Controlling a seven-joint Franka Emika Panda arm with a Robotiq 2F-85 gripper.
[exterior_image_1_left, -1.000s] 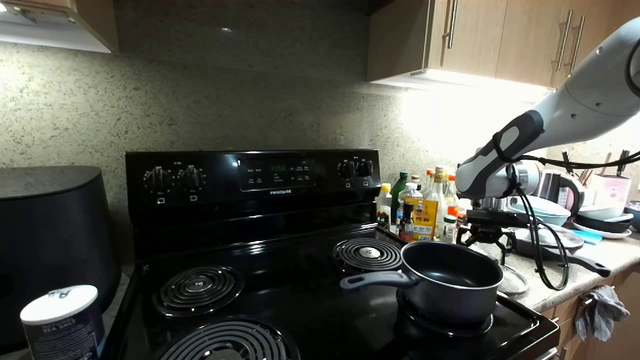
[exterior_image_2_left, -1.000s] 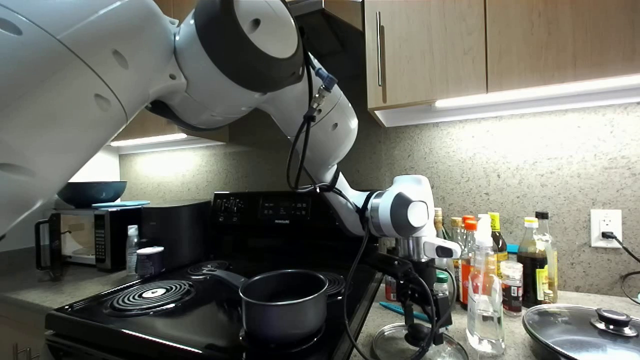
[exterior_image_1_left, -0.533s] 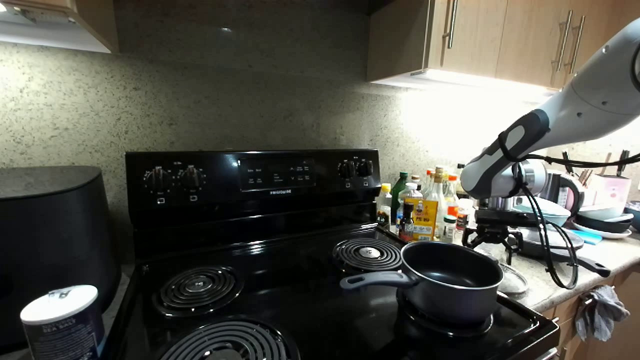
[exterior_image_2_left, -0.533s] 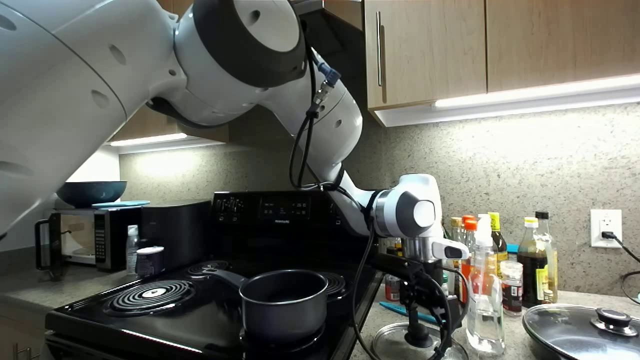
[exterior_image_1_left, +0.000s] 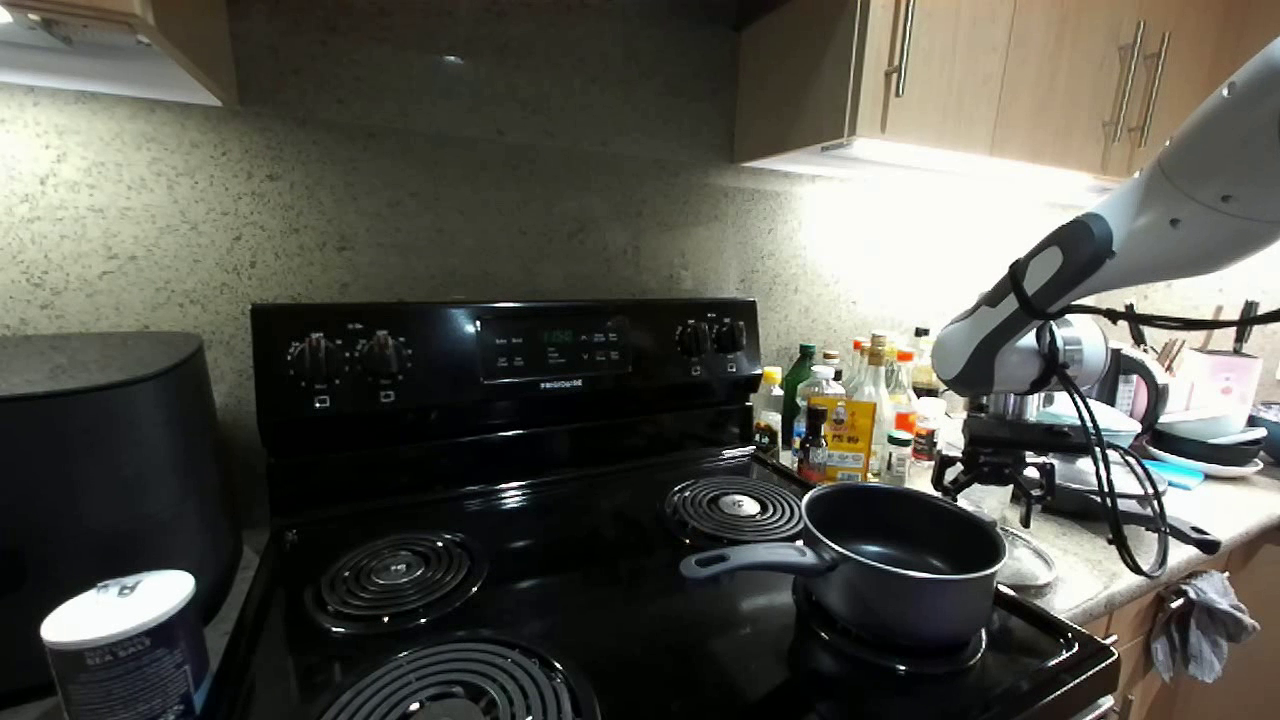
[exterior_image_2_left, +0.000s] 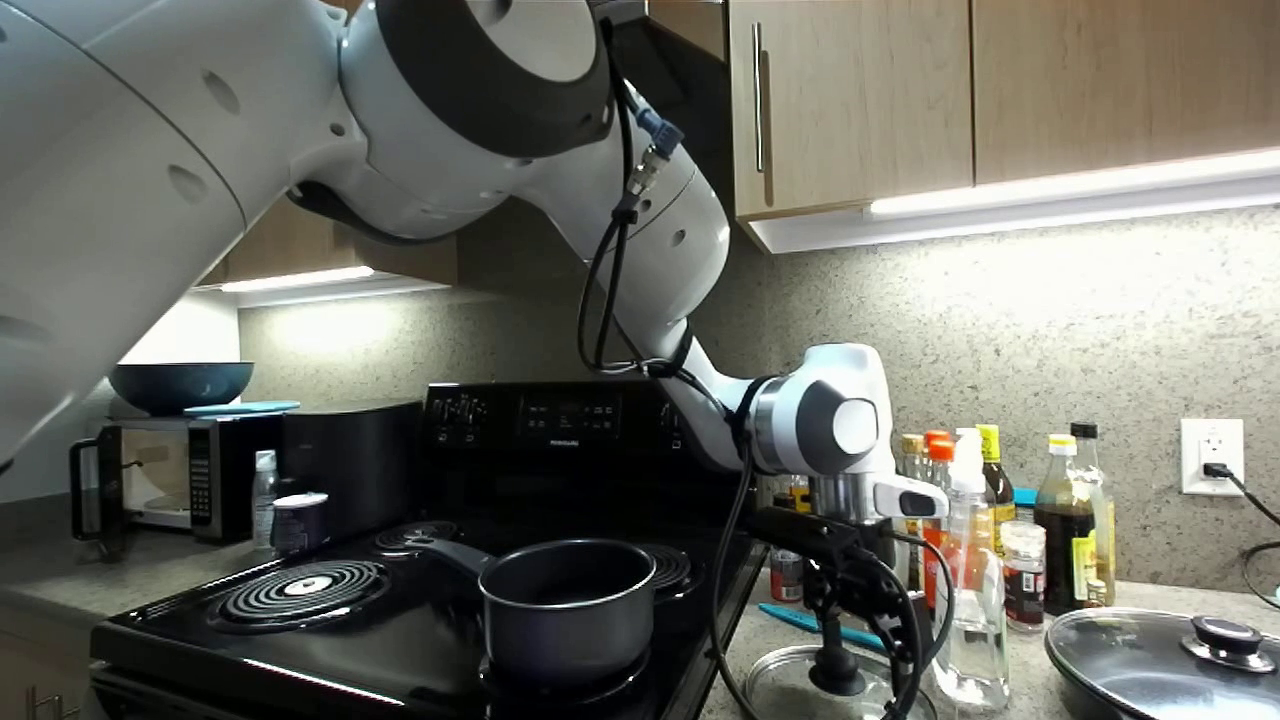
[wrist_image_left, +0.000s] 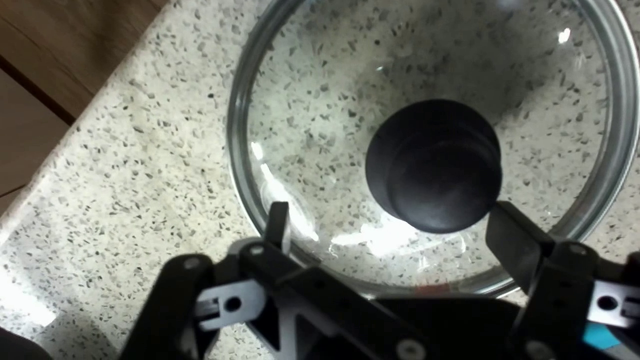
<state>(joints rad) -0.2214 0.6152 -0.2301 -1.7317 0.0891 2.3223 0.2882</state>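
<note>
My gripper (wrist_image_left: 390, 215) is open and empty over a round glass lid (wrist_image_left: 240, 120) with a metal rim and a black knob (wrist_image_left: 440, 170). In the wrist view the knob lies just ahead of the jaw opening, closer to the right fingertip; I cannot tell whether they touch. The lid lies on the speckled counter, and it also shows in both exterior views (exterior_image_1_left: 1027, 560) (exterior_image_2_left: 775, 670). The gripper (exterior_image_1_left: 985, 500) hangs pointing down beside a dark grey pot (exterior_image_1_left: 900, 600) on the stove. The pot also shows in an exterior view (exterior_image_2_left: 570, 630), with its handle away from the gripper.
Sauce bottles (exterior_image_1_left: 875, 400) crowd the counter behind the gripper. A clear spray bottle (exterior_image_2_left: 970, 620) stands close beside it. A teal utensil (exterior_image_2_left: 800, 620) lies behind the lid. A covered pan (exterior_image_2_left: 1150, 660) sits farther along. The counter edge (wrist_image_left: 75, 130) shows at left in the wrist view.
My gripper has moved right in both exterior views, a little farther from the pot. The pot and the glass lid have not moved.
</note>
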